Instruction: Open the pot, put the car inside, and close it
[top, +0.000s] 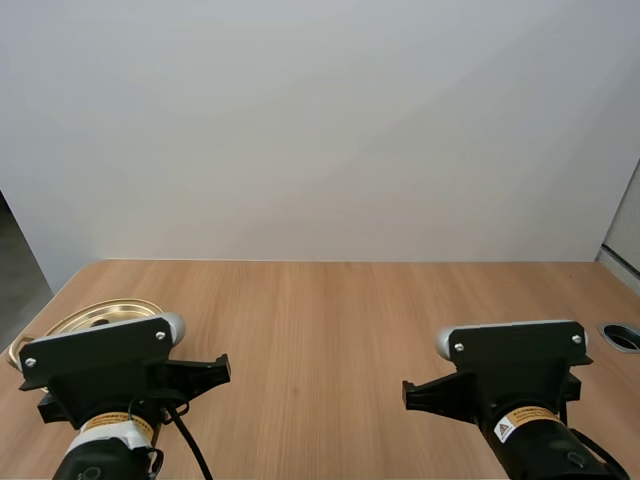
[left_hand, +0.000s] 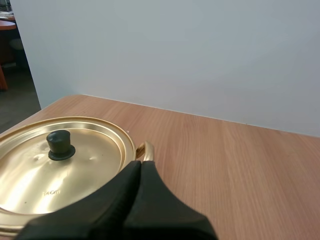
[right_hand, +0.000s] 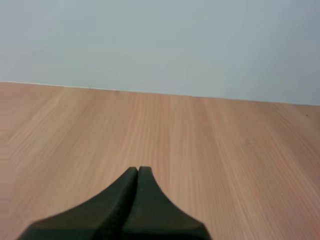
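Wooden table (top: 330, 320) and white wall (top: 320, 120) suggest a lab.

**Pot's shut, sitting on my left**

The pot (top: 92, 318) is a shiny gold-coloured metal one, standing upright on the wooden table (top: 330, 330) towards its far left corner. Its lid (left_hand: 30, 182) is on and lies flat and level, so it's closed. The lid is a shallow round dish shape with a raised rim and a small dark knob (left_hand: 60, 145) in the middle. One little gold loop handle (left_hand: 146, 151) sticks out from the pot's side, towards the middle of the table.
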